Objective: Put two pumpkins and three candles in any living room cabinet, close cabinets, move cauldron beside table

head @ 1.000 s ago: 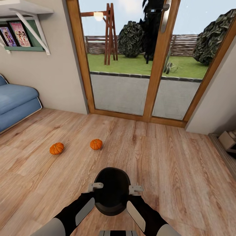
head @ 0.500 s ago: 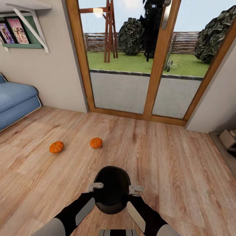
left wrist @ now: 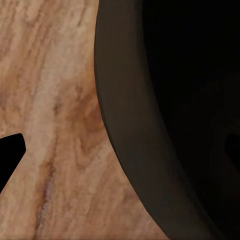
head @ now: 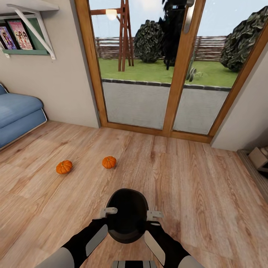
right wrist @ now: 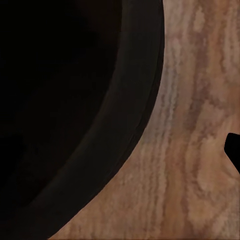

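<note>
The view has stopped drifting, so the base looks parked. The cauldron [head: 127,216] hangs between left pincer [head: 108,212] and right pincer [head: 153,214], both pressed to its rim; how wide they gape, I cannot tell. Two pumpkins [head: 64,167] [head: 109,162] lie ahead-left on the floor [head: 193,186], nothing between, glass door [head: 149,74] beyond.
</note>
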